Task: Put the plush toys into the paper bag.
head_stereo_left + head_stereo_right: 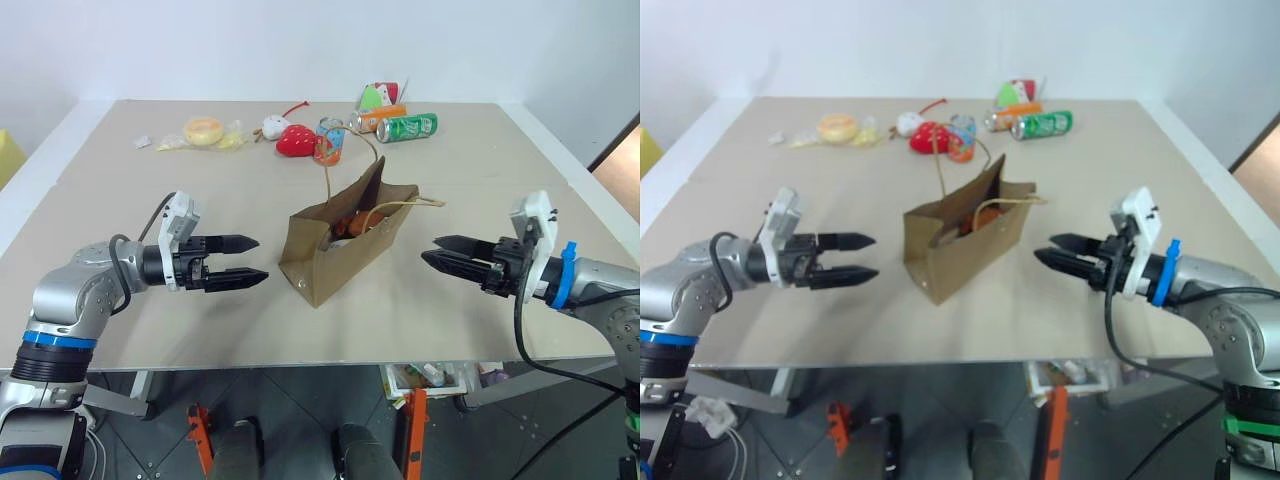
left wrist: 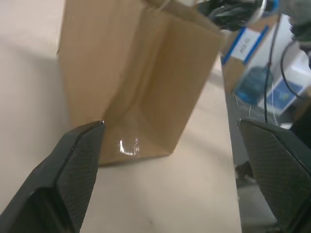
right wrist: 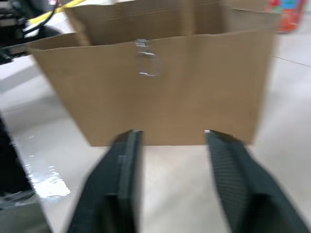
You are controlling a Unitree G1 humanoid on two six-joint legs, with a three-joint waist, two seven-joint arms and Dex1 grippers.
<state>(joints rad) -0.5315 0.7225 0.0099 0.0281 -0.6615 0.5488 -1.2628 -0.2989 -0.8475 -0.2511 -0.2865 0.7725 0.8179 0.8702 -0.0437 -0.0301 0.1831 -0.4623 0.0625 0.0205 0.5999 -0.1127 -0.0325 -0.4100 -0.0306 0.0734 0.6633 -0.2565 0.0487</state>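
The brown paper bag [image 1: 325, 262] stands open in the middle of the table, with its loop handles sticking up. An orange-brown plush toy [image 1: 357, 221] shows inside its mouth with something white beside it, and the rest of the bag's contents is hidden. My left gripper [image 1: 262, 258] hovers level just left of the bag, pointing at it, open and empty; its wrist view faces the bag's end wall [image 2: 146, 73]. My right gripper [image 1: 429, 249] points at the bag from the right, a short gap away, with the fingers apart and nothing between them. Its wrist view faces the bag's long side [image 3: 160, 97].
At the table's far side lie a red strawberry toy [image 1: 296, 140] with a small white toy [image 1: 273, 127] beside it, a colourful cup [image 1: 328, 140], a green can [image 1: 408, 127], an orange can [image 1: 378, 117] and a yellow packet [image 1: 206, 131]. Bare tabletop [image 1: 180, 330] surrounds the bag.
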